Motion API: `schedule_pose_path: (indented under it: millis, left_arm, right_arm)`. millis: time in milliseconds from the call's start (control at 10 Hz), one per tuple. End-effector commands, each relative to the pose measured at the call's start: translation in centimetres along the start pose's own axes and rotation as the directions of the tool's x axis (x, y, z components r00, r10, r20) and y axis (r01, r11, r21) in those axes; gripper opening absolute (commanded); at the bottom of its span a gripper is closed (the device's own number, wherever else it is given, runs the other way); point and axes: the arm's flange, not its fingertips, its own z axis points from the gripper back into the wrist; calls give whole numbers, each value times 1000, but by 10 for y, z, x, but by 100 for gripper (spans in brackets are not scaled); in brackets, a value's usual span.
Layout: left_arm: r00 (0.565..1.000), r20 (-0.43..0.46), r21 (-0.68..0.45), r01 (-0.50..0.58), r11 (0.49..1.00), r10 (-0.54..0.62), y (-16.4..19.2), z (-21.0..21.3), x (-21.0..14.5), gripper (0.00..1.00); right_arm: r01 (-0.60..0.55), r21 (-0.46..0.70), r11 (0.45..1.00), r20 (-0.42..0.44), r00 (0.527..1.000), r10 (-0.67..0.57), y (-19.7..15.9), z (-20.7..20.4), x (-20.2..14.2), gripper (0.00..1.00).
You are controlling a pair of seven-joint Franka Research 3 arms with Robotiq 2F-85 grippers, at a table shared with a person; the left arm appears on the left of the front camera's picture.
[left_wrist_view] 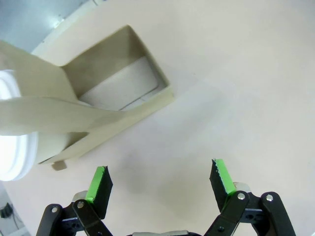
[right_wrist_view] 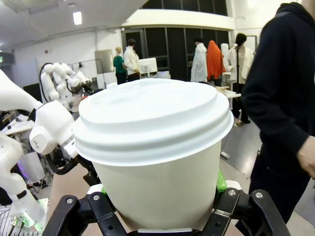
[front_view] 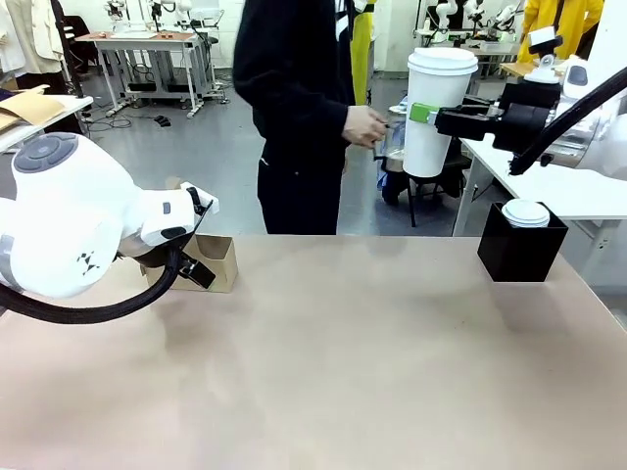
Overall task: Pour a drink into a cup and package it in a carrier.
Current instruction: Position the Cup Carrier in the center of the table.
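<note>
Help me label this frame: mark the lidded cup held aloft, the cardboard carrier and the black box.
cup (front_view: 429,152), front view, side wall below the lid.
carrier (front_view: 223,266), front view, brown front wall.
black box (front_view: 514,257), front view, front face.

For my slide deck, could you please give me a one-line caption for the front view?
Right gripper holds a lidded white cup aloft while the open left gripper hovers beside the carrier.
</note>
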Motion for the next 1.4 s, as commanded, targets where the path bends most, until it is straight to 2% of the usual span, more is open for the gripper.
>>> schedule_pose_path:
  millis: [0, 300, 500, 700, 1000, 1300]
  left_arm:
    - [995, -24, 38, -100, 994, 101, 16, 36, 22, 100]
    - [979, -106, 22, -174, 985, 175, 29, 93, 67, 100]
    - [966, -165, 30, -198, 980, 200, 42, 108, 101, 100]
    - [937, -218, 63, -267, 962, 274, 65, 100, 128, 100]
    - [900, -265, 88, -335, 938, 347, 77, 80, 161, 100]
    - [874, -274, 107, -386, 916, 401, 90, 57, 172, 100]
  right_arm:
    - [-10, -2, 1000, 3, 1000, 10, 1, -2, 4, 80]
    - [-10, -2, 1000, 3, 1000, 10, 1, -2, 4, 80]
    - [-10, -2, 1000, 3, 1000, 10, 1, -2, 4, 80]
    - [-10, -2, 1000, 3, 1000, 10, 1, -2, 4, 80]
    - [-10, -2, 1000, 3, 1000, 10, 1, -2, 4, 80]
    - [-10, -2, 1000, 3, 1000, 10, 1, -2, 4, 80]
